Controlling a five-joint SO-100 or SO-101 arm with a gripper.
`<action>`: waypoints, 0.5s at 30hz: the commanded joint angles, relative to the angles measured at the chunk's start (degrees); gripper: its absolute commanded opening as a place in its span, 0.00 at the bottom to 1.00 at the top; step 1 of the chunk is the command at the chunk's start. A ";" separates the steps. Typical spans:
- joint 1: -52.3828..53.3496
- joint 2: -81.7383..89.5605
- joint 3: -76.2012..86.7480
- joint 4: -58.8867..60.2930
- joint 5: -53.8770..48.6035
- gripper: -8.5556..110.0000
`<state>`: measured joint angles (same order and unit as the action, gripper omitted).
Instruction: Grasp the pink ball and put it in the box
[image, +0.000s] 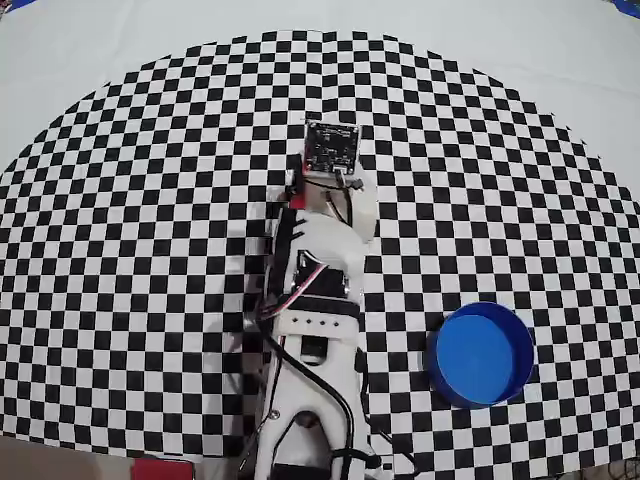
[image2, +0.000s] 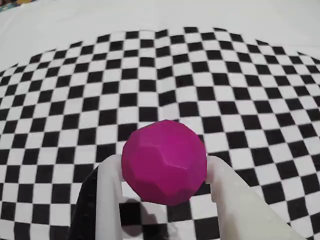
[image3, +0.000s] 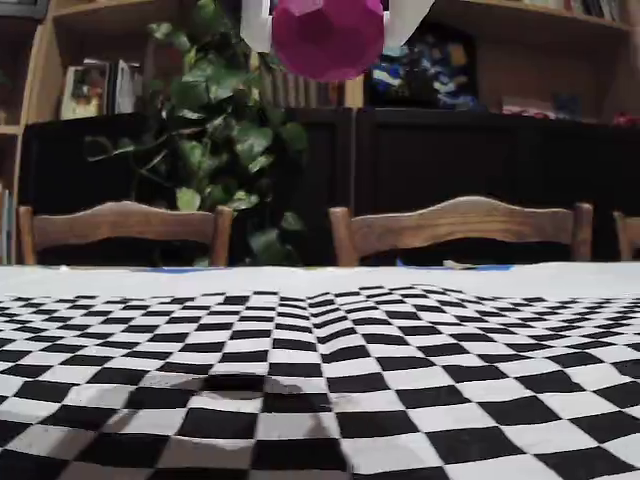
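Currently the pink ball (image2: 164, 162) sits low and centre in the wrist view, clamped between the two white fingers (image2: 109, 197), one on its left and one on its right. In the fixed view the ball (image3: 328, 36) hangs at the top centre of the frame, well clear of the checkered counter (image3: 420, 380), with only its shadow on the cloth below. In the overhead view the arm (image: 318, 290) fills the centre and hides the ball; the blue box (image: 482, 354) stands at the lower right, well apart from the wrist.

Risks, as judged: the contact areas appear small against a faceted surface, so a fast swing toward the box could let the ball roll out. A release off-centre could bounce it off the low rim.

The ball is near-spherical; it has no long axis and no evident pointing direction.
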<state>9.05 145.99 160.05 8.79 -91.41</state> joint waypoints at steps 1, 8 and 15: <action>3.34 2.72 -0.35 0.09 -0.35 0.07; 10.55 4.13 0.00 0.62 0.18 0.07; 16.26 5.45 0.26 0.79 0.18 0.07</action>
<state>23.64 149.77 160.66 9.32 -91.41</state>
